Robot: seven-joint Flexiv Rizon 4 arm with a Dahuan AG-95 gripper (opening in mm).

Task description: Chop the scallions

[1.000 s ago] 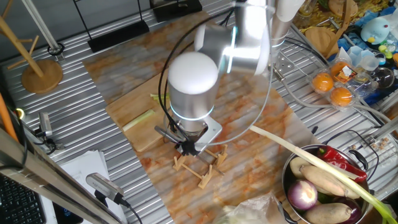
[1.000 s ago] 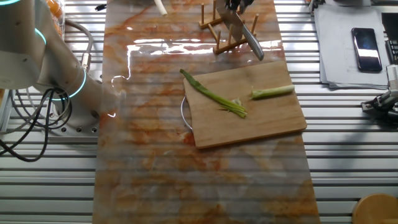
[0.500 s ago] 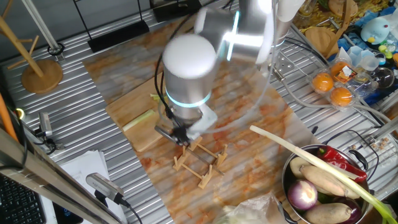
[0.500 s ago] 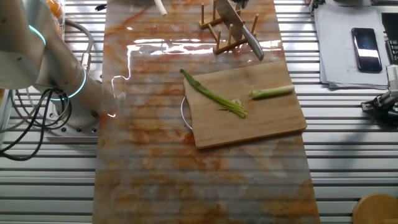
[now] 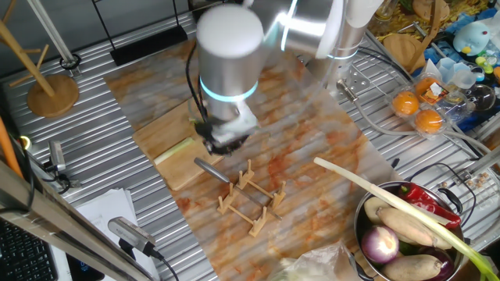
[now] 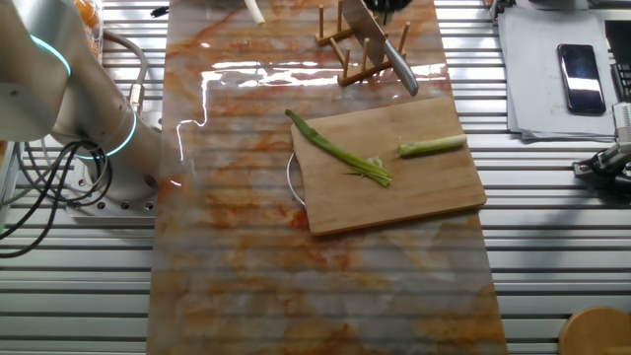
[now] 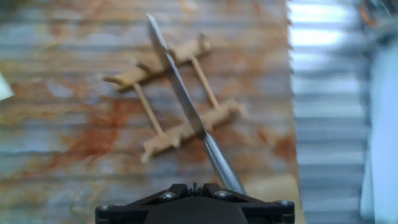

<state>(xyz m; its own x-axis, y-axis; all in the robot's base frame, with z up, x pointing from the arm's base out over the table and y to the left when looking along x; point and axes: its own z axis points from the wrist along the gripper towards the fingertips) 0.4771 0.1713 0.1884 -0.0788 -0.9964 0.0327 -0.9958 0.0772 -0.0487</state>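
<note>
No brand, label or readable writing showed anywhere in the three views.

In the other fixed view, going left to right: the robot arm (image 6: 69, 99) stood at the left edge on the ribbed metal surface (image 6: 552, 247), beside a long marbled orange mat (image 6: 237, 247). One wooden cutting board (image 6: 394, 187) lay on the mat. On it lay the scallions (image 6: 340, 153), counted as two pieces: a long, thin green piece running diagonally with its tip past the board's left far corner, and a shorter, paler piece (image 6: 431, 146) to its right, well apart from the first. On the far side of the board stood one wooden rack (image 6: 365, 44), with one knife (image 6: 380, 44) resting in it, blade up and handle pointing toward the board. At the right lay one dark phone (image 6: 580, 79) on a sheet of paper.

In the fixed view from the other side, one metal bowl (image 5: 367, 212) at the right held vegetables, including one red pepper (image 5: 430, 204) and one red onion (image 5: 380, 243); one long pale leek (image 5: 391, 203) lay across its rim. Two oranges (image 5: 418, 111) sat in a clear tray.

The hand (image 7: 194, 193) hung above the rack and knife in the hand view, showing its dark fingers closed together.
</note>
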